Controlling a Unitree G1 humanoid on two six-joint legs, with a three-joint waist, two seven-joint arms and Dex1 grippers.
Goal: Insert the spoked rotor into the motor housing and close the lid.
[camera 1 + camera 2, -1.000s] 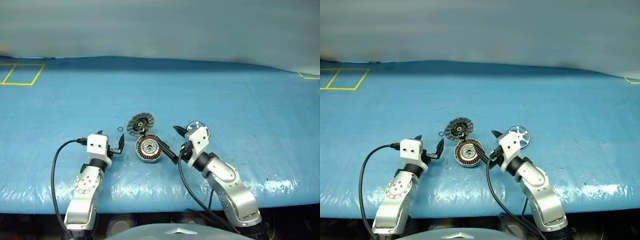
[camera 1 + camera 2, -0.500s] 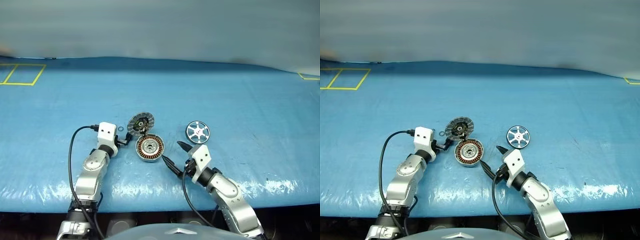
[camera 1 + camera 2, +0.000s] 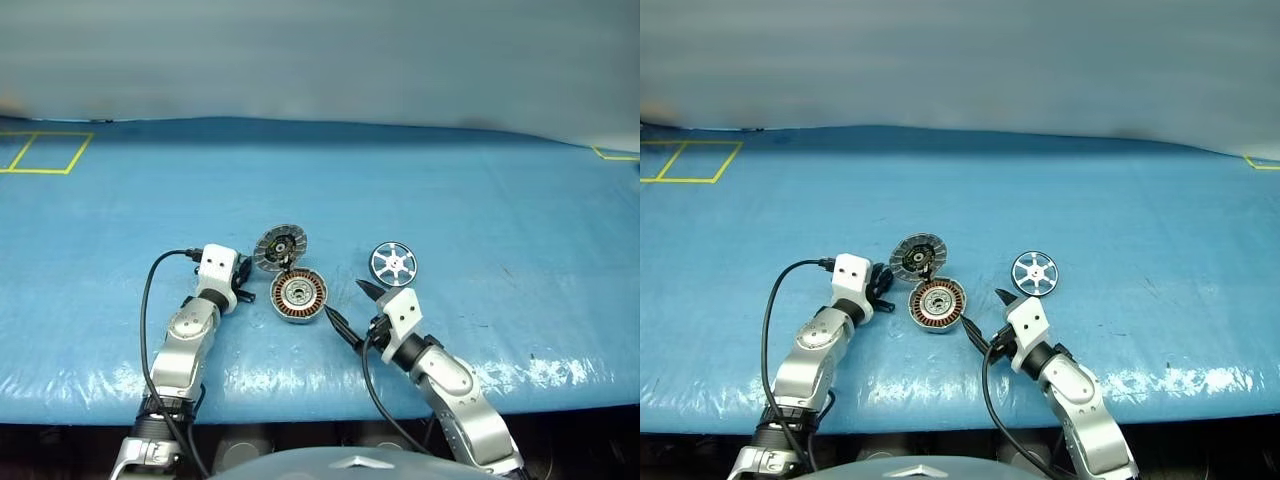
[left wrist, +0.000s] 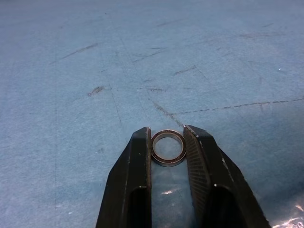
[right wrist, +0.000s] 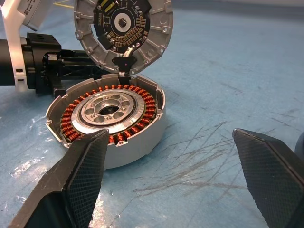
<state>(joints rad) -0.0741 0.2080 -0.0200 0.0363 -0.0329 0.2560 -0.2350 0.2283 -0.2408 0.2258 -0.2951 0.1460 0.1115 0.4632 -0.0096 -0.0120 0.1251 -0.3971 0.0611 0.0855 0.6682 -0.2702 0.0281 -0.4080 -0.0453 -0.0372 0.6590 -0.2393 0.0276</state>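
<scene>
Left gripper (image 4: 167,138): its two black fingers pinch a tiny ring (image 4: 168,147) on the blue mat (image 3: 480,200), just left of the housing.
Right gripper (image 3: 348,312): jaws spread wide, holding nothing, near the housing's right side.
Housing (image 3: 299,296): open on the mat, between the two grippers.
Lid (image 3: 280,247): tipped up at the housing's far edge.
Rotor (image 3: 393,263): flat on the mat, right of the housing, apart from it.

It looks like a robot test lab: a big table covered in a scratched blue sheet (image 3: 480,200) with yellow tape squares (image 3: 45,150), a plain grey wall (image 3: 320,50) behind, and motor parts laid out.
</scene>
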